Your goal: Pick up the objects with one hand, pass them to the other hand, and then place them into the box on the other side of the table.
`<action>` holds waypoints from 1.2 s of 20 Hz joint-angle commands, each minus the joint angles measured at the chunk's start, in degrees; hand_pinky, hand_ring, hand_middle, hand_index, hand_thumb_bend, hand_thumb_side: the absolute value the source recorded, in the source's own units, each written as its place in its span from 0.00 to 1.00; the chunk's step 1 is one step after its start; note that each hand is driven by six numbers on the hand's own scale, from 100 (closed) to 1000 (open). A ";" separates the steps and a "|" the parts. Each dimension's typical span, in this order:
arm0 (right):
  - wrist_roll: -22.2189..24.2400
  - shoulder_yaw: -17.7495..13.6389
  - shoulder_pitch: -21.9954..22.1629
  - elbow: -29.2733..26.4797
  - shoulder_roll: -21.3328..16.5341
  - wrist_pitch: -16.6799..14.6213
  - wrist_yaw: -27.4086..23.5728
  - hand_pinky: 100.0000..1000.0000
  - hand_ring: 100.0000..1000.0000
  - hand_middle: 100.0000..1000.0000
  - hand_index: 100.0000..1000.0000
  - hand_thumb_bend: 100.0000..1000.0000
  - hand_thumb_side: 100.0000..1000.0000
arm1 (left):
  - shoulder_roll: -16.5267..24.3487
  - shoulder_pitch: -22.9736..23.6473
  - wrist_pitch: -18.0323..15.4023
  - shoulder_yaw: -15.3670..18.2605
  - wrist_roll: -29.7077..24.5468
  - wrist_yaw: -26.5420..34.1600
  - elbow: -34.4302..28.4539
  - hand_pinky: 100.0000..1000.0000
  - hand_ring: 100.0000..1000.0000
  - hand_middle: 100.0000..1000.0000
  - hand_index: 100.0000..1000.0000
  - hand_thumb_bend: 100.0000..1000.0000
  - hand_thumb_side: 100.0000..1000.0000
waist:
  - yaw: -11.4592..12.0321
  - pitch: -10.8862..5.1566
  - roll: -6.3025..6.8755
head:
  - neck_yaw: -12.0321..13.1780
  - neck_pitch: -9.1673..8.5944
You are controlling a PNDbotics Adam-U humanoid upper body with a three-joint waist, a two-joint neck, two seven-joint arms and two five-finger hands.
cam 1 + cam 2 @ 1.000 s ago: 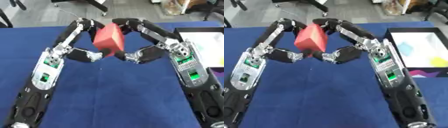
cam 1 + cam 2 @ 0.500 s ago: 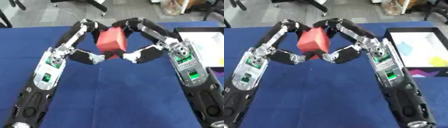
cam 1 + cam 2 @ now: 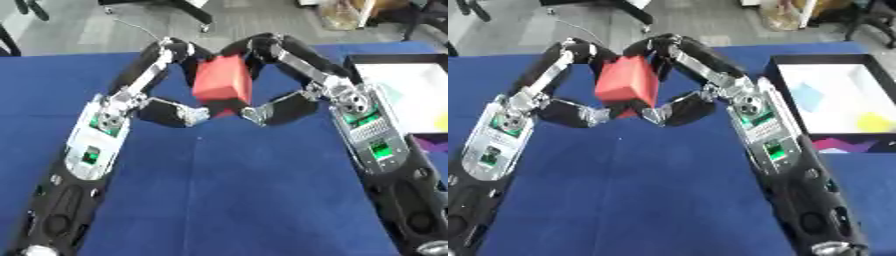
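While both arms arch inward, left hand (image 3: pixel 166 107) and right hand (image 3: pixel 289 102) pinch the red block (image 3: pixel 222 82) — midair.

Two black arms with silver joints. Long glossy black forearm shells, each carrying a silver plate with small green-lit panels near the wrist. Left hand (image 3: pixel 166 111) and right hand (image 3: pixel 284 107) black, with padded black fingers, silver at thumb tips and knuckles.

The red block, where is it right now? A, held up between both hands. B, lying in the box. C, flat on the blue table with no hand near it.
A: the red block sits between the left hand and the right hand, above the blue table.
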 commanded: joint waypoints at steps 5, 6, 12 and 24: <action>-3.75 -0.92 -0.87 -0.55 -0.40 2.45 -0.01 0.42 0.34 0.21 0.22 0.00 0.00 | -0.08 -1.07 -0.81 -0.52 -1.17 0.37 -1.99 0.50 0.45 0.43 0.61 0.69 0.46 | -0.13 -1.76 -0.90 | -0.02 0.35; -4.18 -1.04 -0.79 -0.94 -0.45 2.70 -0.19 0.42 0.34 0.20 0.20 0.00 0.00 | 0.07 -0.97 -0.84 -0.25 -1.07 -0.01 -1.88 0.51 0.46 0.45 0.65 0.72 0.48 | -0.18 -1.77 -0.91 | 0.01 0.35; -3.69 -2.14 0.01 -4.50 -1.33 3.19 -3.12 0.44 0.35 0.18 0.18 0.00 0.00 | 0.79 -0.03 0.64 3.25 2.67 -3.29 -0.30 0.54 0.52 0.53 0.73 0.78 0.57 | -0.62 -1.71 -1.06 | 0.01 0.01; -7.74 -9.81 2.71 -15.65 -11.90 7.81 -15.29 0.45 0.35 0.19 0.18 0.00 0.00 | 3.91 3.39 6.95 11.09 9.32 -1.20 0.06 0.52 0.51 0.51 0.71 0.82 0.55 | -0.78 -1.74 -1.43 | -3.05 -2.20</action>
